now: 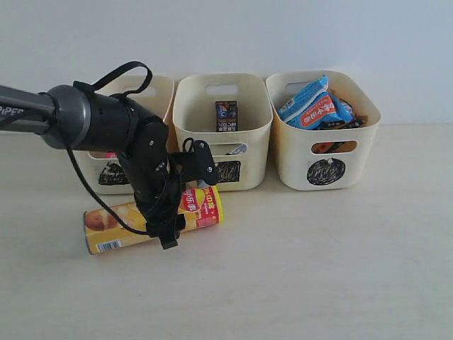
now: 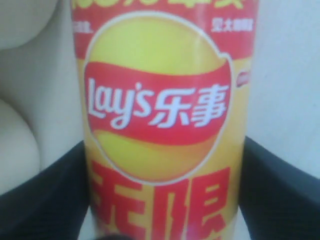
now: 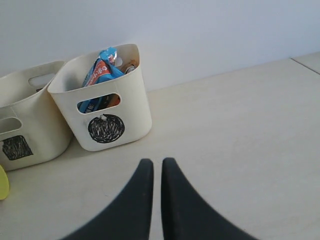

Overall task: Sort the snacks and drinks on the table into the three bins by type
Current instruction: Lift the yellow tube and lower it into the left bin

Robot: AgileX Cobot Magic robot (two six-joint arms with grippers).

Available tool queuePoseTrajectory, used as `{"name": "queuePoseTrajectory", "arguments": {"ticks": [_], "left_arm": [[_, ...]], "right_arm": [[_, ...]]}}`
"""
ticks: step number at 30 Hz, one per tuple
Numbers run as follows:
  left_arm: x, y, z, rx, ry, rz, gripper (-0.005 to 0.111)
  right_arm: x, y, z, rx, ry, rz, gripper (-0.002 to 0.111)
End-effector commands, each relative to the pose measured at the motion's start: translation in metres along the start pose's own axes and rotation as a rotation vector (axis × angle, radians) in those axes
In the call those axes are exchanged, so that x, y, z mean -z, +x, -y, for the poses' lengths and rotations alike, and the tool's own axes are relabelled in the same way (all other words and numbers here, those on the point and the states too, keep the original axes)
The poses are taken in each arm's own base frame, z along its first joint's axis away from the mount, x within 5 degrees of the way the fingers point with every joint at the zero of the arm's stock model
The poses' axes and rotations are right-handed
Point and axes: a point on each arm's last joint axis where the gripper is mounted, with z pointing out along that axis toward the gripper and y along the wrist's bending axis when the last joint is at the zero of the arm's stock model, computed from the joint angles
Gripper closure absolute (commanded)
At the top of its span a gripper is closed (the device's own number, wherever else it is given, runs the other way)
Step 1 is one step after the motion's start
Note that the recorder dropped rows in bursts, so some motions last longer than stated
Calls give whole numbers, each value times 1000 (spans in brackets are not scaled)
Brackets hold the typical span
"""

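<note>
- The left claw is lowered over the yellow chip tube, which lies on its side on the worktop.
- In the left wrist view the jaws are spread wide, with one dark finger on each side of the tube's printed wall.
- Both fingers seem to meet the sides of the tube. This view is very close and soft, so I cannot tell if the claw really grasps it or only stands around it.
- The tube rests just in front of the left bin and the middle bin, and it is slightly slanted to them. Its end with the barcode points away from the bins, toward the left side of the exterior view.
- The right claw is clenched. Its two fingers stand almost together, with only a thin slit and nothing between them, above bare worktop.
- The middle bin, marked with a black square, has a dark purple carton standing upright inside.
- The right bin, marked with a black circle, holds blue-white packets that stick up over its rim.
- The three bins stand in one row close beside each other. The left arm covers part of the left bin.
</note>
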Motion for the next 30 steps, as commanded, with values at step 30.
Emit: {"name": "queuePoseTrajectory", "arguments": {"ticks": [30], "left_arm": [[210, 52, -91, 760, -274, 435, 103]], "right_arm": [[0, -1, 0, 2, 1, 12, 106]]}}
